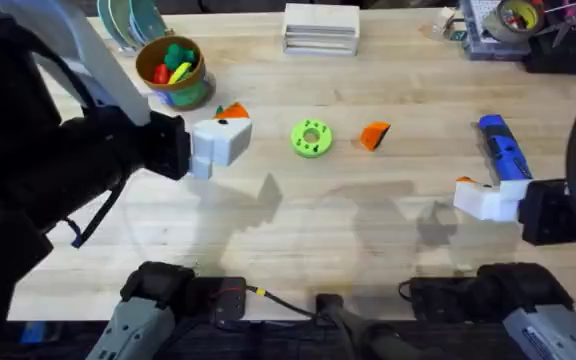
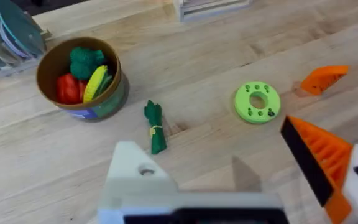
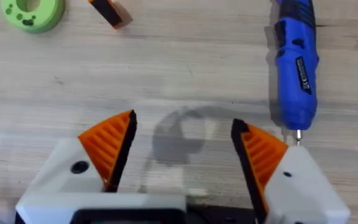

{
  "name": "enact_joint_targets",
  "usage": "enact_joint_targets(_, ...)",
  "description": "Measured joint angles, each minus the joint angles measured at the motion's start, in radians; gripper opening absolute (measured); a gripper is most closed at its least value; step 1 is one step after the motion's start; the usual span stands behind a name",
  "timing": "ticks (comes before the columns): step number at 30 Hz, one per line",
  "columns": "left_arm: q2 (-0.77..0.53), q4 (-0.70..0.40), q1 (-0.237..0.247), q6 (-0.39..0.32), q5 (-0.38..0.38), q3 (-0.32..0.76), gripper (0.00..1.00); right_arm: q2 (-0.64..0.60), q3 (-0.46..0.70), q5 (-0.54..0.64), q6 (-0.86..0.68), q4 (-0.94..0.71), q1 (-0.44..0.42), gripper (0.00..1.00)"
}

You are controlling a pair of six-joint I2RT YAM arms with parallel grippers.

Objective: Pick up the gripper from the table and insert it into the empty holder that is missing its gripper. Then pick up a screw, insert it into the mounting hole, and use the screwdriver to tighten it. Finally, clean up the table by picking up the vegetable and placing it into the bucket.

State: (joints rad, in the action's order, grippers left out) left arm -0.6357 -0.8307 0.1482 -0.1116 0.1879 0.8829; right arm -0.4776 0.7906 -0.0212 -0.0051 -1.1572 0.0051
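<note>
The loose orange ribbed gripper (image 1: 374,134) (image 2: 323,79) (image 3: 110,12) lies on the wood table right of a lime-green disc with holes (image 1: 311,138) (image 2: 257,102). My left gripper (image 1: 230,125) (image 2: 209,134) hovers open left of the disc. One of its fingers is the bare white holder (image 2: 135,180); the other carries an orange pad (image 2: 319,162). Beyond those fingers lies the dark green vegetable (image 2: 155,127), with the bucket (image 1: 173,68) (image 2: 79,78) of toy vegetables farther off. My right gripper (image 1: 468,195) (image 3: 184,119) is open, both orange pads on, just short of the blue screwdriver (image 1: 503,150) (image 3: 296,68).
A stack of white trays (image 1: 320,28) sits at the back centre. A rack of plates (image 1: 133,20) stands behind the bucket. A tape roll and clutter (image 1: 516,18) fill the back right corner. Bare wood lies between the two grippers.
</note>
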Motion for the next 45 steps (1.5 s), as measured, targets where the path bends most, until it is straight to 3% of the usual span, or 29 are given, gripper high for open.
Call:
enact_joint_targets(11, 0.000, 0.003, 0.000, 0.000, 0.000, 0.000, 0.992, 0.000, 0.000, 0.000, 0.000, 0.001, 0.000, 0.991)
enact_joint_targets(21, 0.003, 0.073, 0.000, 0.000, 0.000, 0.000, 0.992, 0.000, 0.000, 0.000, 0.000, 0.001, 0.000, 0.991)
enact_joint_targets(27, 0.082, 0.107, 0.000, 0.000, 0.000, -0.015, 0.992, 0.000, 0.000, 0.000, 0.000, 0.001, 0.000, 0.992)
enact_joint_targets(32, 0.241, 0.168, 0.000, 0.000, 0.000, -0.112, 0.993, 0.000, 0.000, 0.000, 0.000, 0.001, 0.000, 0.991)
enact_joint_targets(45, 0.572, 0.497, 0.000, 0.000, 0.030, -0.501, 0.993, 0.000, 0.000, 0.000, 0.000, 0.001, 0.000, 0.991)
